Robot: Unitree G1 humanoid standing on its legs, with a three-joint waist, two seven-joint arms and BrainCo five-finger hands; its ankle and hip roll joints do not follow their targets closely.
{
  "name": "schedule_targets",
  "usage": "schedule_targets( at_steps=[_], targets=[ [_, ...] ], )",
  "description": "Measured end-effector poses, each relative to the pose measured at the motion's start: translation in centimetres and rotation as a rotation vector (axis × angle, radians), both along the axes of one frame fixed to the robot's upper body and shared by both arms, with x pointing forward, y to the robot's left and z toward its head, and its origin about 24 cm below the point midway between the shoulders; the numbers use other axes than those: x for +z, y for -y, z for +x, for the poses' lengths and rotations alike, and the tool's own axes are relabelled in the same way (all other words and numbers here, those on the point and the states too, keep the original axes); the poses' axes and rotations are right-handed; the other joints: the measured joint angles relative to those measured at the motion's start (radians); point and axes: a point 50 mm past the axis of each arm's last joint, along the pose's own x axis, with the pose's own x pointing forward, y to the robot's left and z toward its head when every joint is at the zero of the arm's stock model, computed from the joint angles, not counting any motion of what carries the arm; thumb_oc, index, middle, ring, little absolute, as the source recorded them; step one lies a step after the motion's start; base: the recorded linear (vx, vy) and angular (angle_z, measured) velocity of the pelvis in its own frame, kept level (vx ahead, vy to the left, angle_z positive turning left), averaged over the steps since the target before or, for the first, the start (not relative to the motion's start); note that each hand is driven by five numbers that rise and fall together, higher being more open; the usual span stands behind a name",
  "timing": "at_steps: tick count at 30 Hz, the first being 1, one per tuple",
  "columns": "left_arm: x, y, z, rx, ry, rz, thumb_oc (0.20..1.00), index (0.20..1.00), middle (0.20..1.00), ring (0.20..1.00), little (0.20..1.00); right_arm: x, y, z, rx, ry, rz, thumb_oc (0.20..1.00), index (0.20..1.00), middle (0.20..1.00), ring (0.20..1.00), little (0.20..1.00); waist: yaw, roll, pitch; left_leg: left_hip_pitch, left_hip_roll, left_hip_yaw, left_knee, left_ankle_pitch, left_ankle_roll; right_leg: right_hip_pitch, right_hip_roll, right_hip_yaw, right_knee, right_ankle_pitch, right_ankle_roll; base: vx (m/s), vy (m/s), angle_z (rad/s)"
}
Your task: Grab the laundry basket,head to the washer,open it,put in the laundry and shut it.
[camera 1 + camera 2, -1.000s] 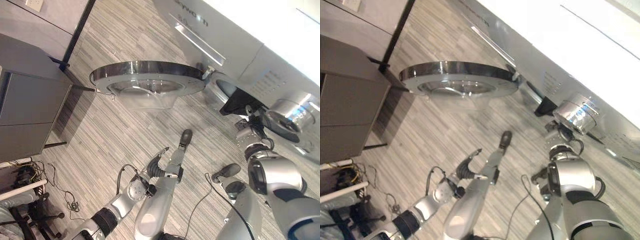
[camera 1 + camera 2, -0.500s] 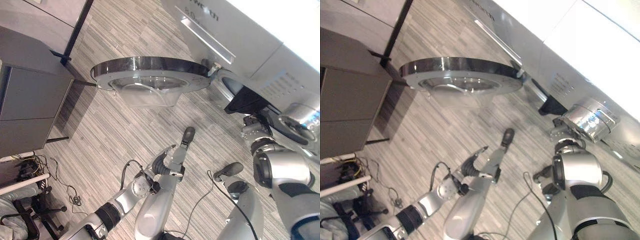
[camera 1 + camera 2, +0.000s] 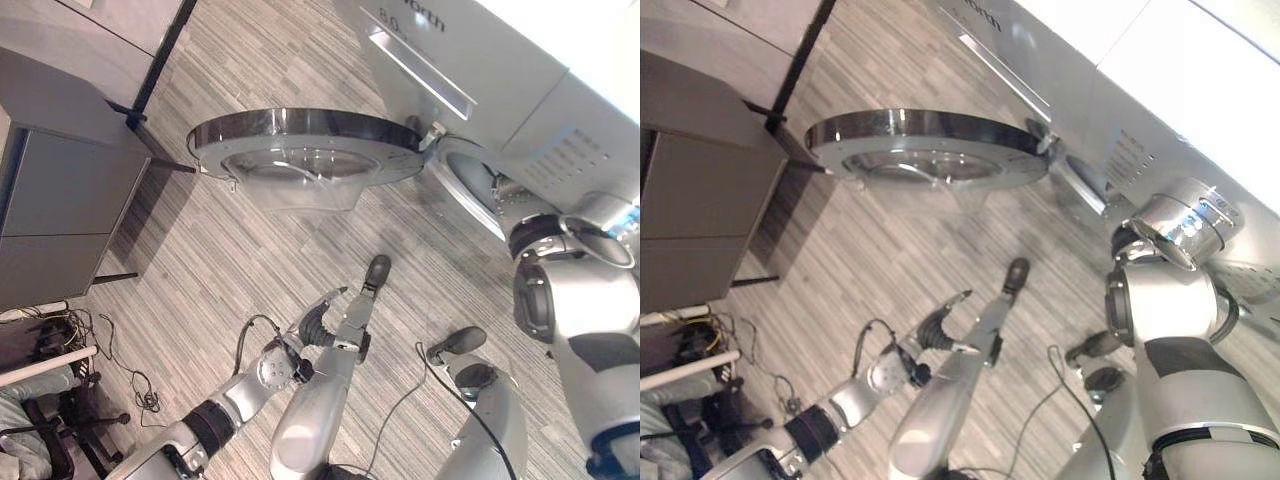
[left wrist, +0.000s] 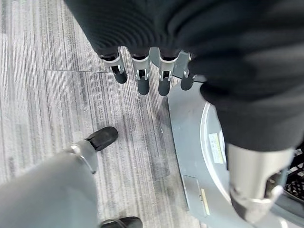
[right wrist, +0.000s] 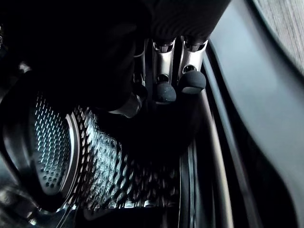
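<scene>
Now the right hand [image 5: 166, 76] is seen inside the washer [image 3: 520, 90], past the mouth of the drum [image 5: 71, 161]. Its fingers are curled and held together, and nothing is seen between them; only the perforated metal wall lies just beyond the dark fingertips. One second ago a dark piece of laundry was hanging at the opening in front of this hand, and half a second ago it was still seen there. In the present head views it is no longer seen at the opening, so it is judged that the cloth has been pushed or dropped into the drum, although the cloth itself cannot be made out in the dark interior.

The left hand [image 4: 147, 71] hangs low, well apart from the washer, with its fingers relaxed and straight above the wooden floor [image 3: 250, 250], and it holds nothing. The round door [image 3: 310, 145] stands wide open, out to the left of the right hand and above the left one.

What is judged to remain is the withdrawal of the right arm from the opening and the shutting of the door.
</scene>
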Motion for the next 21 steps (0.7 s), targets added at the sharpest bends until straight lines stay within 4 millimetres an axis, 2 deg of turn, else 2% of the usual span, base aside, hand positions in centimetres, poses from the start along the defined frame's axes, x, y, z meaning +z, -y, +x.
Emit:
schedule_targets(
  at_steps=[2,5,6,7,8,11,14,15,16,17,19,21],
  targets=[
    [0.2,-0.2,0.0,-0.012,0.006,0.004,1.000,1.000,1.000,1.000,1.000,0.1,0.6,-0.2,-0.027,0.010,-0.005,0.200,0.200,0.200,0.200,0.200,0.006,-0.005,0.003,0.001,0.003,0.005,-0.004,0.002,0.005,0.006,0.014,0.001,-0.021,0.015,0.008,0.02,0.017,-0.12],
    [-0.2,-0.9,-0.5,-0.008,-0.012,0.016,1.000,1.000,1.000,1.000,1.000,0.0,1.6,-0.7,-0.086,-0.009,-0.039,0.200,0.200,0.200,0.200,0.200,0.003,-0.028,0.019,0.004,-0.003,0.020,-0.007,0.007,0.020,0.012,0.019,0.011,-0.046,0.042,0.021,0.01,0.036,-0.11],
    [-0.3,-1.4,-0.5,-0.002,-0.017,0.024,1.000,1.000,1.000,1.000,1.000,0.2,2.5,-1.0,-0.127,-0.043,-0.096,0.388,0.388,0.388,0.388,0.388,-0.007,-0.046,0.032,0.008,-0.009,0.029,-0.009,0.008,0.028,0.012,0.013,0.019,-0.056,0.053,0.030,0.00,0.051,-0.07],
    [-0.5,-1.7,-0.6,0.001,-0.023,0.032,1.000,1.000,1.000,1.000,1.000,0.1,3.0,-1.3,-0.151,-0.084,-0.183,0.504,0.504,0.504,0.504,0.504,-0.009,-0.055,0.037,0.008,-0.012,0.033,-0.009,0.008,0.032,0.012,0.011,0.023,-0.063,0.061,0.034,0.00,0.064,-0.08],
    [-0.7,-2.1,-0.7,0.011,-0.033,0.041,1.000,1.000,1.000,1.000,1.000,0.1,3.4,-1.4,-0.164,-0.129,-0.285,1.000,1.000,1.000,1.000,1.000,-0.016,-0.066,0.045,0.010,-0.016,0.042,-0.009,0.008,0.039,0.013,0.008,0.030,-0.069,0.070,0.040,0.00,0.041,-0.13],
    [-1.2,-3.4,-0.6,0.055,-0.058,0.053,1.000,1.000,1.000,1.000,1.000,0.1,3.4,-1.4,-0.128,-0.202,-0.480,1.000,1.000,1.000,1.000,1.000,-0.033,-0.089,0.059,0.021,-0.029,0.072,-0.010,0.006,0.057,0.013,0.000,0.059,-0.091,0.098,0.058,0.01,0.038,-0.15],
    [-1.0,-3.8,-0.3,0.083,-0.056,0.032,1.000,1.000,1.000,1.000,1.000,-1.0,2.8,-1.1,-0.078,-0.232,-0.486,1.000,1.000,1.000,1.000,1.000,-0.048,-0.092,0.061,0.044,-0.034,0.084,-0.018,0.006,0.067,0.036,0.001,0.068,-0.118,0.120,0.066,0.02,0.040,-0.10],
    [-1.0,-3.9,-0.2,0.098,-0.061,0.020,1.000,1.000,1.000,1.000,1.000,-1.9,1.9,-1.0,-0.055,-0.208,-0.460,1.000,1.000,1.000,1.000,1.000,-0.057,-0.093,0.062,0.058,-0.034,0.093,-0.021,0.005,0.069,0.049,0.002,0.074,-0.134,0.125,0.072,0.02,0.020,-0.23],
    [-1.3,-4.1,-0.2,0.112,-0.073,0.019,1.000,1.000,1.000,1.000,1.000,-3.7,-0.2,-0.6,0.026,-0.173,-0.416,1.000,1.000,1.000,1.000,1.000,-0.080,-0.099,0.066,0.099,-0.033,0.105,-0.037,0.004,0.072,0.084,0.012,0.085,-0.157,0.138,0.079,0.03,0.023,-0.21],
    [-1.4,-4.2,-0.3,0.115,-0.076,0.019,1.000,1.000,1.000,1.000,1.000,-4.6,-0.9,-0.6,0.052,-0.160,-0.387,1.000,1.000,1.000,1.000,1.000,-0.094,-0.101,0.064,0.113,-0.033,0.107,-0.041,0.000,0.076,0.099,0.015,0.087,-0.167,0.139,0.082,0.02,0.014,-0.24],
    [-1.7,-4.6,-0.6,0.150,-0.088,-0.005,1.000,1.000,1.000,1.000,1.000,-7.1,-3.1,-1.1,0.107,-0.068,-0.257,1.000,1.000,1.000,1.000,1.000,-0.129,-0.131,0.041,0.126,-0.028,0.129,-0.055,-0.018,0.079,0.094,0.023,0.112,-0.185,0.137,0.088,0.02,0.011,-0.25],
    [-1.7,-4.3,-0.7,0.154,-0.094,-0.022,1.000,1.000,1.000,1.000,1.000,-9.1,-3.6,-2.0,0.109,-0.030,-0.166,1.000,1.000,1.000,1.000,1.000,-0.159,-0.132,0.030,0.127,-0.022,0.130,-0.063,-0.018,0.079,0.097,0.034,0.114,-0.198,0.141,0.085,0.03,0.031,-0.14]
  ],
)
